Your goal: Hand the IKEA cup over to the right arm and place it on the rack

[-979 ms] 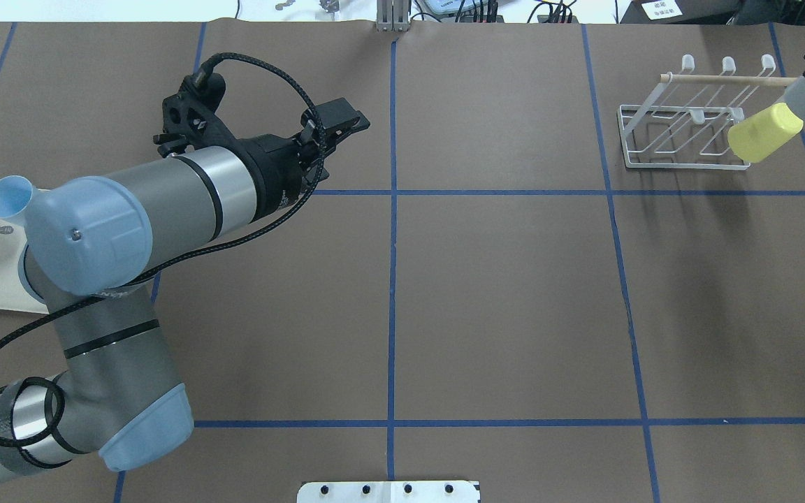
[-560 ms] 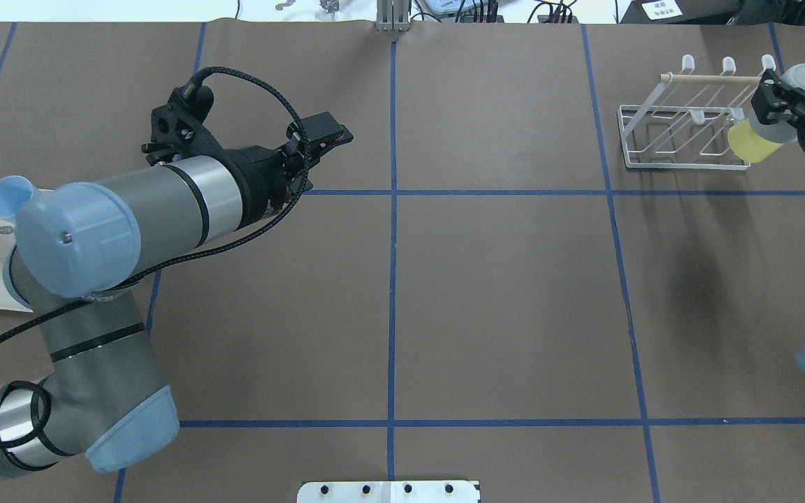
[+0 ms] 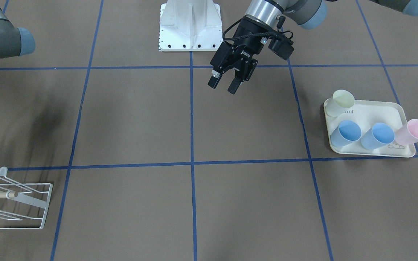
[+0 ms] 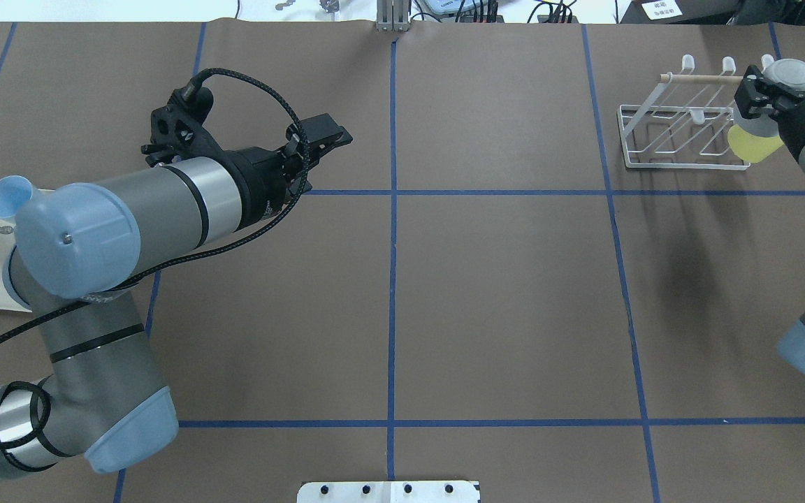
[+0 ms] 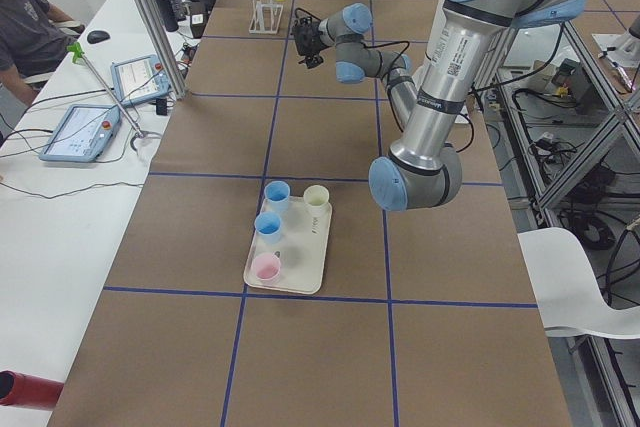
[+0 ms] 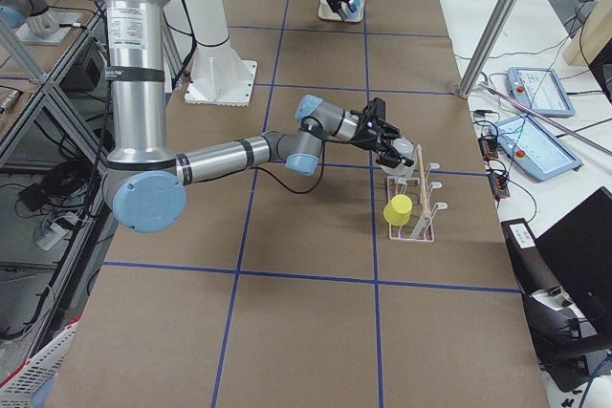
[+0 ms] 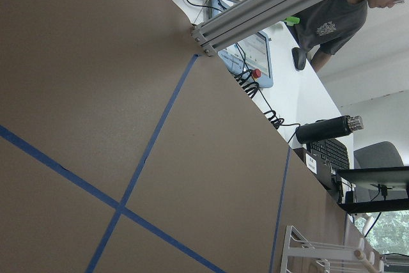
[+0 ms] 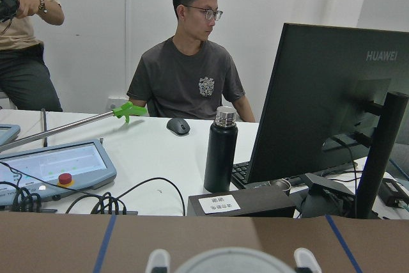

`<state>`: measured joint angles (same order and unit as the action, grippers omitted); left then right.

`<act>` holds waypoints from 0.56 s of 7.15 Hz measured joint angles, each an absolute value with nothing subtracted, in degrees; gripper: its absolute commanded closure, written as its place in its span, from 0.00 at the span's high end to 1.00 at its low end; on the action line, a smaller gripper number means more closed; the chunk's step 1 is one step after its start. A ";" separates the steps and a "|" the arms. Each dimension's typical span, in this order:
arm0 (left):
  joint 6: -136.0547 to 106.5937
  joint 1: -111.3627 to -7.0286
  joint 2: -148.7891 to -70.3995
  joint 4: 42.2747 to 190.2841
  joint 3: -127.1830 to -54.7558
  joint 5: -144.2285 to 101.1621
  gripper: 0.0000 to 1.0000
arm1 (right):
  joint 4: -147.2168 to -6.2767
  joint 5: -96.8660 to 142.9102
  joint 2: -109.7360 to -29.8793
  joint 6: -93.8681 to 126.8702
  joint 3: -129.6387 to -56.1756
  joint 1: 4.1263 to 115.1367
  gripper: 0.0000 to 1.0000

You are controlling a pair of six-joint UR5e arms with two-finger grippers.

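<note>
Left end effector point(image 3: 223, 86): found spread wide and empty above the brown table point(image 3: 140, 119) in the front-facing view. Overhead: noted right end effector point(image 4: 771, 99) clamped on a pale grey plastic cup point(image 4: 790, 71) at the end of the flat white wire rack point(image 4: 685, 166), beside its light wooden dowel point(image 4: 699, 79). Right side: observed a yellow plastic cup point(image 6: 398, 209) seated on the rack.

Bright, even light comes from above. On the brown table cover point(image 4: 500, 279) soft, diffuse shadows lie near the rack point(image 4: 683, 133). The fixed views are sharp. In the right wrist view the grey cup point(image 8: 236, 263) at the lower edge is blurred.
</note>
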<state>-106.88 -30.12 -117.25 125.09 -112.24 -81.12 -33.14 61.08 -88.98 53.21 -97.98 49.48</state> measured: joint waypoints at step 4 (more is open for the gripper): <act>-106.96 -30.03 -117.25 125.12 -112.24 -81.18 1.00 | -33.05 61.68 -86.67 53.26 -94.64 50.16 0.00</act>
